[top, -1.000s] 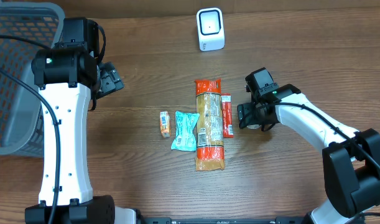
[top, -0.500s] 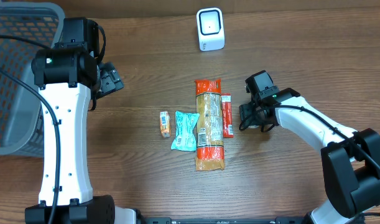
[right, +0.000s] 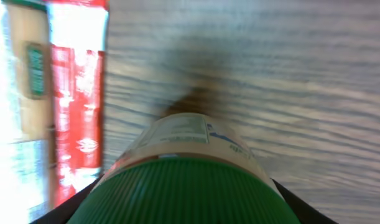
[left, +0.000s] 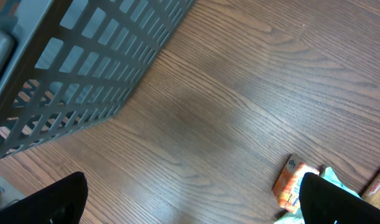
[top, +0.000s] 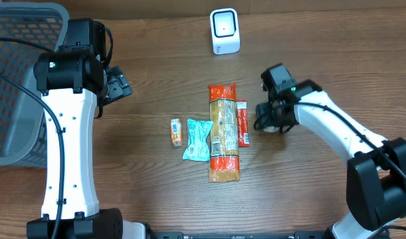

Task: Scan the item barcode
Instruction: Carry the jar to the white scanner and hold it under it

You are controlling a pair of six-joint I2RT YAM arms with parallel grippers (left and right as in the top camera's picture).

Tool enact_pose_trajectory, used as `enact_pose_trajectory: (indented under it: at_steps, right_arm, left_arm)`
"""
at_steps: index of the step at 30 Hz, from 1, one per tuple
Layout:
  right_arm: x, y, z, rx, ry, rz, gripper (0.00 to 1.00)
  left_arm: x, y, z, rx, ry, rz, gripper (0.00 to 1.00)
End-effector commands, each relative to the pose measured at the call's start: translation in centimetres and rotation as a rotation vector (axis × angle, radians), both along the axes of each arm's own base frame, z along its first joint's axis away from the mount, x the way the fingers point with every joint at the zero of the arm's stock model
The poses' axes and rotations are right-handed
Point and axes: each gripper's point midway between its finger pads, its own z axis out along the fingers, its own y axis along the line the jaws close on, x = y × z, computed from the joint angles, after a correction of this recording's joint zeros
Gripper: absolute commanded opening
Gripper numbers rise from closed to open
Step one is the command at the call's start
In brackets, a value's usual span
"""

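Hovering over the table (top: 156,53), the right hand (top: 270,122) grips a green-lidded jar (right: 183,186). The left hand (top: 119,85) stands wide beside the basket (top: 10,66).

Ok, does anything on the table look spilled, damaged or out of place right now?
Nothing stands out. The orange packet, teal packet, pasta pack and red stick lie flat side by side, the scanner stands upright beyond them, and the green-lidded jar sits within the right gripper. No spill shows.

Grey basket (left: 84,68) upper left, wood table (left: 239,93) beside it — small orange packet (left: 293,183) lower right.
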Motion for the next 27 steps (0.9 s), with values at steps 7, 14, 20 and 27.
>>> enact_pose_trajectory:
  at_steps: [7, 14, 20, 27]
  right_arm:
    - [3.2, 1.2, 7.8, 0.043, -0.121, -0.001, 0.13]
    - [3.3, 1.3, 8.3, 0.049, -0.127, -0.001, 0.08]
    - [3.7, 1.4, 8.5, 0.052, -0.145, -0.002, 0.07]
    - [3.2, 2.2, 10.2, 0.091, -0.125, 0.036, 0.06]
  left_arm:
    - [0.1, 0.3, -0.1, 0.017, 0.012, -0.010, 1.00]
    - [0.1, 0.3, -0.1, 0.017, 0.013, -0.010, 1.00]
    - [0.1, 0.3, -0.1, 0.017, 0.013, -0.010, 1.00]
    - [0.1, 0.3, -0.1, 0.017, 0.012, -0.010, 1.00]
